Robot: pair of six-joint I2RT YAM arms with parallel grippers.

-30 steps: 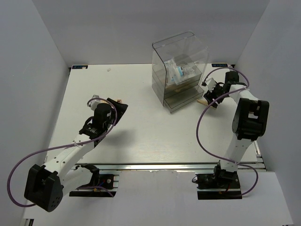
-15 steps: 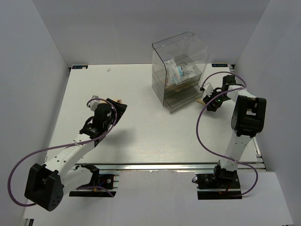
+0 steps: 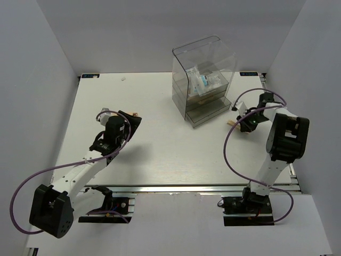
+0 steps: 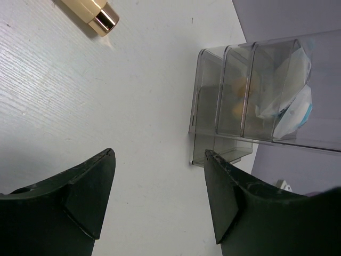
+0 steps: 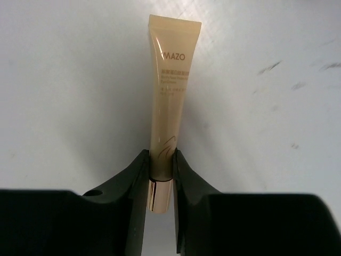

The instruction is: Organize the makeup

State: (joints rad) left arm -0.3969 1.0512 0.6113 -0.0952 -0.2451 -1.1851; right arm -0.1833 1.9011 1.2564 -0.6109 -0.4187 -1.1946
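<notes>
My right gripper [image 5: 161, 157] is shut on the beige squeeze tube [image 5: 170, 80] near its gold cap, and the tube lies on the white table. In the top view this gripper [image 3: 242, 121] is right of the clear drawer box [image 3: 205, 80], with the tube's end [image 3: 230, 122] showing beside it. My left gripper [image 4: 158, 154] stands open with nothing in it at mid-left [image 3: 133, 121]. A peach stick with a gold end [image 4: 90, 13] lies just beyond it. A clear packet [image 4: 290, 96] and peach sponges [image 4: 240, 88] sit inside the box.
The drawer box [image 4: 250, 96] stands at the back centre-right of the table [image 3: 160, 144], its lowest drawer pulled slightly out. Grey walls close in the left, right and back sides. Purple cables loop off both arms.
The right gripper has swung away from the box's side toward the near right, come down, and shut on the tube. The left arm has barely moved.
</notes>
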